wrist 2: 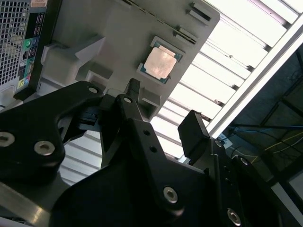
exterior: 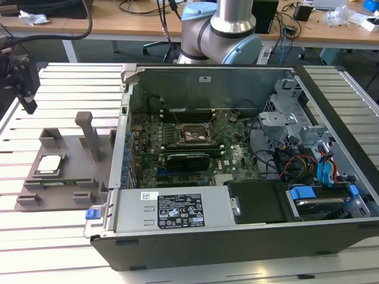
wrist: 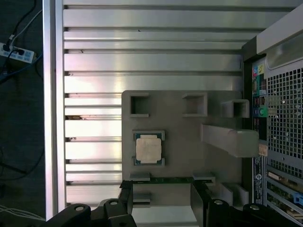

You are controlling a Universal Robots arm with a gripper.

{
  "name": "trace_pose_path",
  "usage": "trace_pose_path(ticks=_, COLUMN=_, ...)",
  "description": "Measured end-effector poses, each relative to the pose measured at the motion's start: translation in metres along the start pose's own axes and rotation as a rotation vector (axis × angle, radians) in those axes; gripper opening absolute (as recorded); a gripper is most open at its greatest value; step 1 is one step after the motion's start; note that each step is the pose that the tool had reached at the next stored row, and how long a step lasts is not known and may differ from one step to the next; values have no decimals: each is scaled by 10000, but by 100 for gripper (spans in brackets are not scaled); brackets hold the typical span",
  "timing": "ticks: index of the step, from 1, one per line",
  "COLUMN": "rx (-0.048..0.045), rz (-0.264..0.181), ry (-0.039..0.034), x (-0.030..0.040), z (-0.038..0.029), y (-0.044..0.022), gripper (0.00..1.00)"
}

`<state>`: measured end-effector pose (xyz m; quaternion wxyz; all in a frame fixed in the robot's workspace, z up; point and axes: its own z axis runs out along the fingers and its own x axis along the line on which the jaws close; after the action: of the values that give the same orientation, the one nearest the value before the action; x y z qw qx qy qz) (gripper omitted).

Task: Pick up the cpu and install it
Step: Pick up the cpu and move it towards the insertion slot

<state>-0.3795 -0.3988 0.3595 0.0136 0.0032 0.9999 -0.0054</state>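
The cpu (exterior: 50, 164) lies flat, metal plate up, in a square recess of a grey fixture plate (exterior: 74, 155). The plate rests on the slatted desk (exterior: 71, 80) at the exterior view's left, just beside the open computer case (exterior: 177, 248) and outside it. An upright post (exterior: 89, 133) on the plate stands between the cpu and the case.

The gripper (exterior: 28, 106) hangs over the far left part of the desk, apart from the plate and partly cut off by the frame edge. In the first wrist view its fingers (wrist: 199, 201) are spread apart with nothing between them. They cover one edge of the plate, and the cpu lies untouched beyond their tips.

Inside the case, the black socket frame (exterior: 190, 135) sits mid-board, well apart from the cpu. A dark card (exterior: 188, 158) on its near side hides part of the board. The arm base (exterior: 222, 29) rises behind the far wall and is cut off above. A printed black-and-white label (exterior: 173, 211) marks the near metal box.
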Motion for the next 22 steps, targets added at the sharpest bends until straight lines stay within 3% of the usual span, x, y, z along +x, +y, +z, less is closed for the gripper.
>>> trace_pose_path(ticks=22, rx=0, rz=0, ry=-1, x=5, z=167, y=2, gripper=60)
